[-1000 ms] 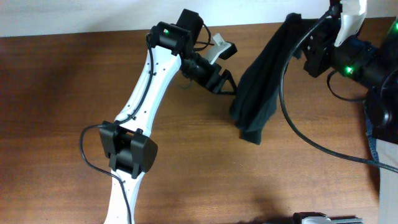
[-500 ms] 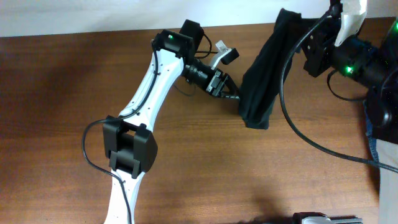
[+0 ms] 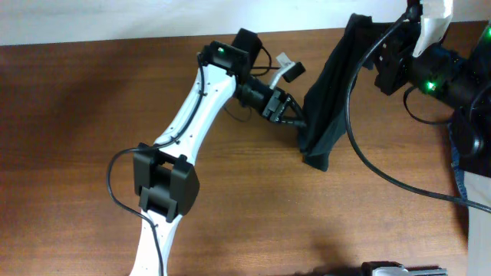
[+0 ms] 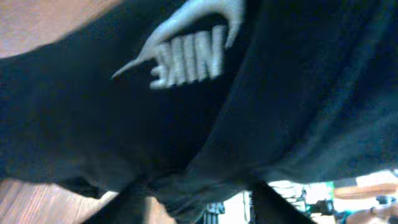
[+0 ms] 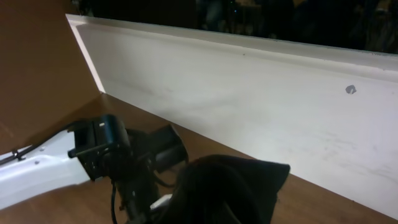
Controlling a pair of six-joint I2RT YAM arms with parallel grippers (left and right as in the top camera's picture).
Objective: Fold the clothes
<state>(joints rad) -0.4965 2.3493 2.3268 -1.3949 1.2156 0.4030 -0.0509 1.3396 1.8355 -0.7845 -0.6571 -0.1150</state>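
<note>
Fingers of the left gripper [image 3: 294, 116] are standing apart, straddling the lower folds of the black T-shirt [image 3: 331, 80], which is hanging over the wooden table [image 3: 69, 115] while the right gripper [image 3: 374, 42] is pinching its top.

Left wrist view: one readable mark. A white print [image 4: 186, 53] sits on the black T-shirt [image 4: 298, 93]. It is a swoosh with the block-letter word "NIKE". The whole mark appears upside down here, so the swoosh lies above the letters, with its thin tail pointing to the lower left. The letters are slightly blurred but legible.

Overhead view: the same shirt [image 3: 328, 84] shows only dark folds, and the print is turned out of sight.

Right wrist view: no lettering can be made out.
</note>
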